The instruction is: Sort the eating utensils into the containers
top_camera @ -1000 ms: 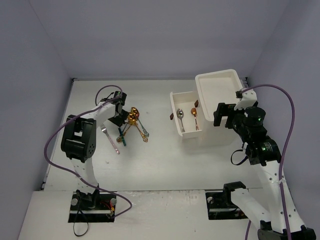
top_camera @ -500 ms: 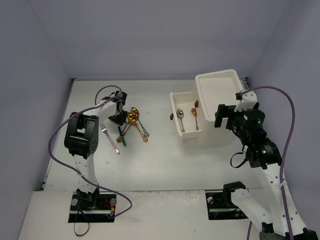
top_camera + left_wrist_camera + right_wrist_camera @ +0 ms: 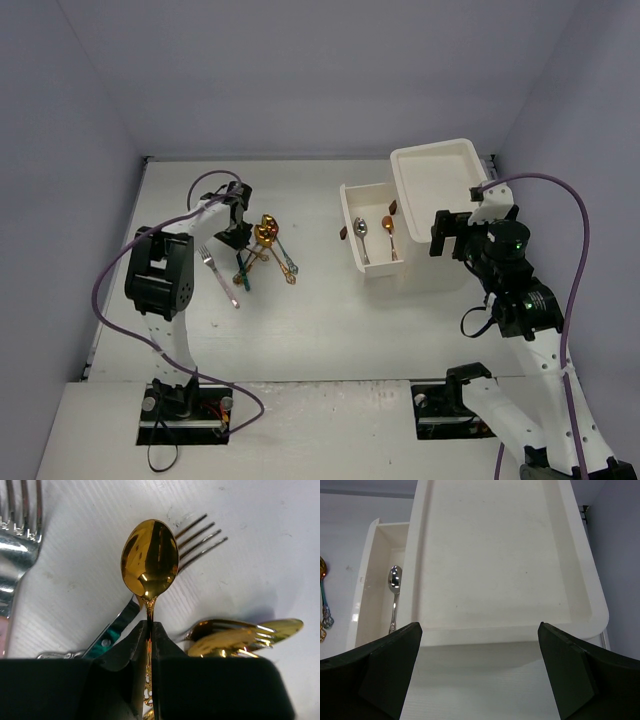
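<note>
The eating utensils lie in a pile [image 3: 265,252] on the left of the table, gold spoons and forks with teal-handled pieces. My left gripper [image 3: 240,234] is at the pile's far-left end. In the left wrist view it [image 3: 149,630] is shut on the thin handle of a gold spoon [image 3: 150,557], whose bowl points away from me. The white drawer unit [image 3: 435,180] stands on the right. One drawer [image 3: 349,222] is pulled out toward the pile and holds a silver spoon [image 3: 361,238] and a copper spoon [image 3: 388,236]. My right gripper [image 3: 441,232] is open and empty above the unit's near side [image 3: 510,632].
A silver fork [image 3: 218,277] lies alone to the left of the pile and shows in the left wrist view [image 3: 15,540]. Under the gold spoon lie silver fork tines [image 3: 200,537], a teal handle [image 3: 112,632] and gold forks [image 3: 240,635]. Walls enclose the table.
My left wrist has shifted slightly at the pile, and the gold spoon has nudged a little to the left. My right arm has drifted slightly to the right.
</note>
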Motion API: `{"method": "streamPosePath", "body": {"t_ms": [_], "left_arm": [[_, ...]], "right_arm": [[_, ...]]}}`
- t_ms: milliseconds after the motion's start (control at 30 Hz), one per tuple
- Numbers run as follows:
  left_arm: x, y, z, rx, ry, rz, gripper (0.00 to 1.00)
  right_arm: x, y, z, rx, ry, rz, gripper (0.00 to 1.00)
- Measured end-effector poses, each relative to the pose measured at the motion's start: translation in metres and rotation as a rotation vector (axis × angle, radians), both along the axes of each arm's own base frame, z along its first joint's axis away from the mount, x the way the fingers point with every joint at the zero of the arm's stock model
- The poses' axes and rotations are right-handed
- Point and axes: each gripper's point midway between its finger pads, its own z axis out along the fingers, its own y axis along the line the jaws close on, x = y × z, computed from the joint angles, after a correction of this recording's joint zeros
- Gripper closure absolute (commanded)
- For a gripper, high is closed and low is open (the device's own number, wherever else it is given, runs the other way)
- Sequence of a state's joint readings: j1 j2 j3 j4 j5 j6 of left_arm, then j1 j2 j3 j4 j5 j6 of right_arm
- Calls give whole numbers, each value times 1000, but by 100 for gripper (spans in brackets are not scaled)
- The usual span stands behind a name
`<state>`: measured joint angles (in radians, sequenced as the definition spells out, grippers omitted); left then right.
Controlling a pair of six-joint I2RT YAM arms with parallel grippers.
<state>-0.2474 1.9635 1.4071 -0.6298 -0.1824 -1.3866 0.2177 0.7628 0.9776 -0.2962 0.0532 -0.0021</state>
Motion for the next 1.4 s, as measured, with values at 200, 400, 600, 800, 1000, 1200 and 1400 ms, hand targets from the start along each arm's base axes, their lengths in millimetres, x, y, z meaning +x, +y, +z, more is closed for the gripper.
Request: {"method": "streamPosePath", "body": {"t_ms": [200, 400, 600, 800, 1000, 1200, 1400], "left_arm": [[-1, -2, 46, 18, -83, -91, 100], [15, -63, 130, 62, -288, -386, 100], [-5, -193, 204, -88, -546, -763, 100], [-16, -282, 222, -226, -631, -966, 99], [-9, -325, 187, -260, -592, -1029, 67], [-11, -324, 171, -231, -552, -1049, 49], [-24, -291, 186, -117, -560, -1065, 49]], "right_arm": [[0, 0, 0, -2, 0, 0, 0], [1, 0, -1, -6, 3, -3, 0], [5, 1, -7, -12, 26, -4, 0], [8, 2, -13, -16, 46, -3, 0], [8, 2, -13, -14, 46, -4, 0], [8, 2, -12, -13, 45, -5, 0], [8, 2, -12, -14, 44, -4, 0]]}}
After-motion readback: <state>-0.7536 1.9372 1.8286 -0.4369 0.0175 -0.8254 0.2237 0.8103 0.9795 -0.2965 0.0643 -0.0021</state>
